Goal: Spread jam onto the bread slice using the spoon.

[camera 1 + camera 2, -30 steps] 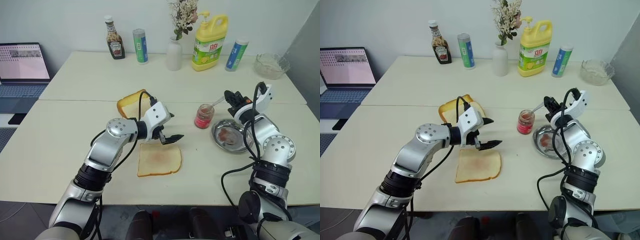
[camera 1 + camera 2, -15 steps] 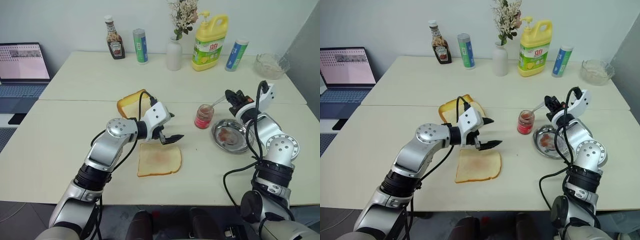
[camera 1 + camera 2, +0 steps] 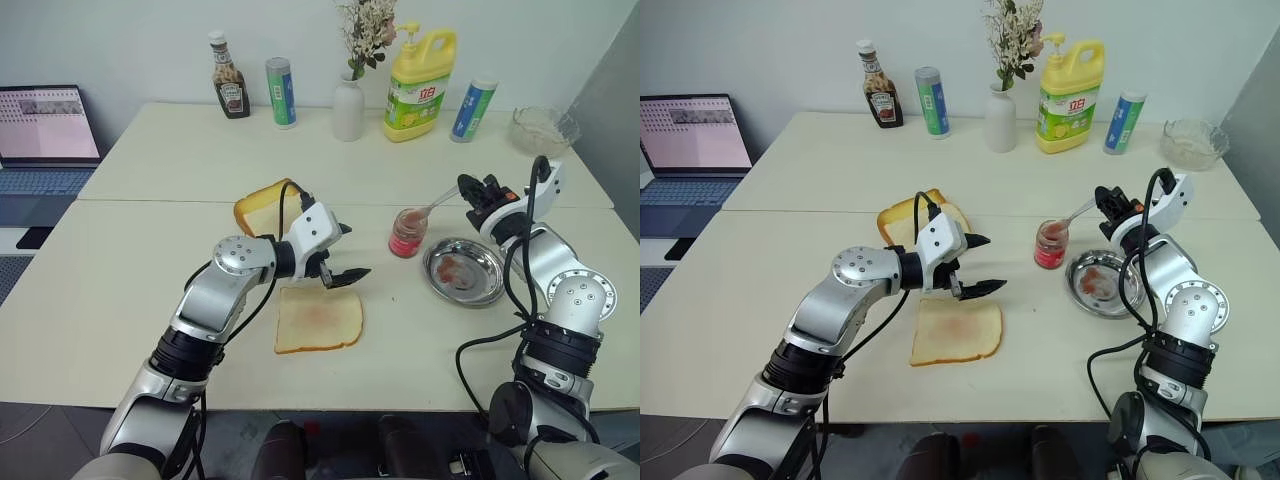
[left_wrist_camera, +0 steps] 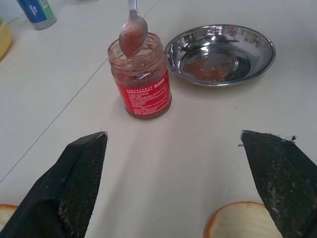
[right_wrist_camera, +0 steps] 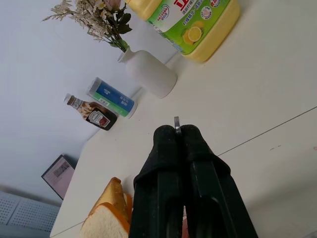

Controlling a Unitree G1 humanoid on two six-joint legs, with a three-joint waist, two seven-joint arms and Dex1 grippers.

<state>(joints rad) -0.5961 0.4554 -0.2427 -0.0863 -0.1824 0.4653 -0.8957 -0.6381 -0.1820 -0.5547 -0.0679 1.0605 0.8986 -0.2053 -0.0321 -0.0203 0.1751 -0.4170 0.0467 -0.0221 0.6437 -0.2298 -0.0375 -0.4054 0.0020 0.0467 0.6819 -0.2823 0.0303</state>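
The bread slice (image 3: 319, 320) lies flat on the bench (image 3: 120, 260), just under and slightly short of the left tool (image 3: 340, 256), which hovers above its far edge with its two black fingers spread wide and nothing between them. Behind that tool sits a thick orange-crusted end piece (image 3: 262, 207).

Off to the right, beyond the left tool's fingertips, stands the small glass jar (image 4: 141, 82) of jam (image 4: 132, 42). The spoon (image 3: 432, 207) has its bowl at the jar's mouth, loaded with red paste, and its handle runs up into the right tool (image 3: 474, 194), which is clenched tight on it. The steel dish (image 3: 464, 271), smeared with a little jam, sits just below the right tool.

The risk I see is the carry: the jar and bread are well apart, so a tilted or jolted spoon could drop jam onto the bare bench between them. The bowl could also catch the jar's rim and tip the jar. And the left tool hangs right over the bread, so the spoon could knock it.

Further back along the wall stand a ketchup bottle (image 3: 229, 88), a vase (image 3: 349, 108) and a yellow detergent jug (image 3: 420, 85).
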